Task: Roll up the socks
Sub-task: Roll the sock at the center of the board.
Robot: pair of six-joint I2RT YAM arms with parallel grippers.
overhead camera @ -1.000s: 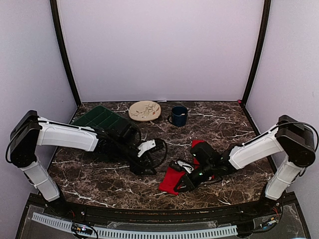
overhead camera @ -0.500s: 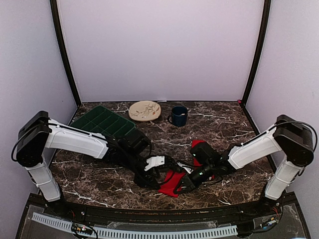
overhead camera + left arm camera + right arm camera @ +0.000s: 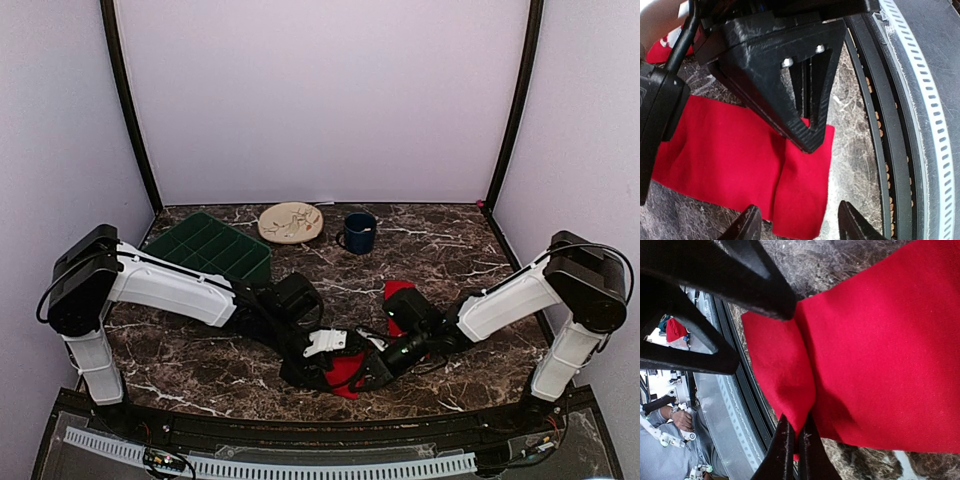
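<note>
Left pincer (image 3: 801,225) nearer socks (image 3: 730,150), spread, right pincer (image 3: 792,440) pinching them, marble table (image 3: 440,250), lilac walls (image 3: 320,100)

I see plain bright red fabric socks (image 3: 730,160) and a dark brown marble tabletop (image 3: 450,250) veined white. The compartment tray (image 3: 205,245) is dark green, the round plate (image 3: 290,221) cream with a faint pattern, the mug (image 3: 359,232) navy.

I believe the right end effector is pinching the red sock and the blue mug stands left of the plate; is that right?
Not quite: the top external view shows the blue mug right of the plate. The right end effector is indeed pinching the red sock.
</note>
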